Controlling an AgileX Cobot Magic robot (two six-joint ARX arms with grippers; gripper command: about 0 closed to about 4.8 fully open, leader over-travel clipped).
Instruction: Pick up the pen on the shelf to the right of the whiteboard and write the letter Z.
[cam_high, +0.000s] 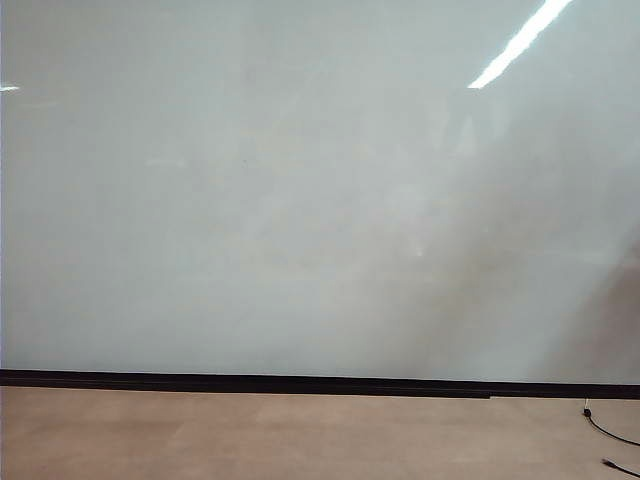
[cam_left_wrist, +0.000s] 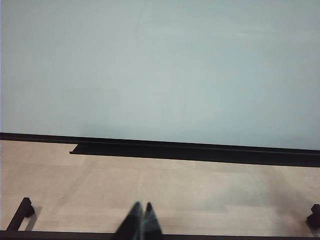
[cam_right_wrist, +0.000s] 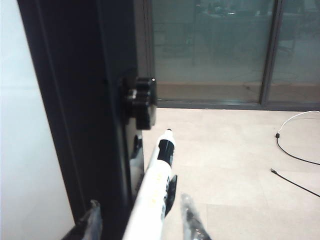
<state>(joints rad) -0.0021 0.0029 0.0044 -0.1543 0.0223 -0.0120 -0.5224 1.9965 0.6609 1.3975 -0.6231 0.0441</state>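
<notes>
White-barrelled pen stands between my right gripper's parted fingers beside the black frame; grip unclear | left gripper fingers closed, empty, low over floor | whiteboard blank, Z unwritten | only right wrist view shows pen.

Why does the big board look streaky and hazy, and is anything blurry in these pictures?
Exterior view: a ceiling light glares off the glossy whiteboard, with dim reflections. Left wrist view: the left gripper, tips together, is a soft blur. Right wrist view: the pen and right gripper are blurred up close.
</notes>
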